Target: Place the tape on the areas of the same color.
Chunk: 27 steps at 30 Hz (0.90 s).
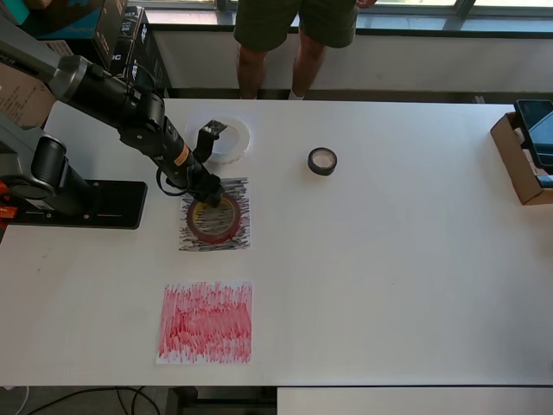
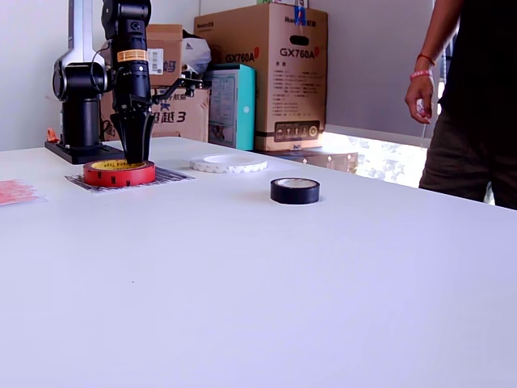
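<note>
So the white table (image 1: 389, 285) takes up nearly everything in the overhead view, and I'll place the rest off the black scribbled sheet (image 1: 214, 215) sitting toward its left part. The arm (image 1: 112, 95) reaches in from the upper left of that sheet, with its base (image 1: 78, 203) just to the sheet's left. A person in dark shorts (image 1: 294, 35) stands beyond the table's far edge, well above the sheet. The red scribbled sheet (image 1: 206, 322) lies directly below the black one with a gap of bare table between them. The white tape ring (image 1: 221, 141) sits just above the black sheet; I can't make out a white sheet under it. The dark-red roll (image 1: 214, 219) lies flat right on the black sheet, so wrong colour for it. The gripper (image 2: 134, 153) points straight down at that roll's far edge, fingers still mostly open; can't tell if it's actually pinching the rim. The small black roll (image 1: 322, 161) sits off to the sheet's upper right, well apart.
</note>
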Tool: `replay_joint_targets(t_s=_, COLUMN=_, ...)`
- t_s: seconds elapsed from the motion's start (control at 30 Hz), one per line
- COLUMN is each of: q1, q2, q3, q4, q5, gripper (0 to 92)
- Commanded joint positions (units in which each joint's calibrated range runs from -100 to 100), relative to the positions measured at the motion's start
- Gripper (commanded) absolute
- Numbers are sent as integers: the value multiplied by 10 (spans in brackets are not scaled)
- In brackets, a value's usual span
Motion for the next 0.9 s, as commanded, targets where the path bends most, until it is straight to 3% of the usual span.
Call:
replay_joint_targets(t_s=0.0, q1=-1, q2=4, q3=2, q4=-4, q5=-2, gripper=544)
replay_joint_targets(t_s=0.17, q1=-1, q2=4, q3=2, q4=-3, q5=3, gripper=311)
replay_joint_targets(t_s=0.3, q1=-1, q2=4, q3=2, q4=-3, q5=3, gripper=207)
replay_joint_targets(t_s=0.87, q1=-32, q2=2, q3=1, q4=0, q5=-2, gripper=192)
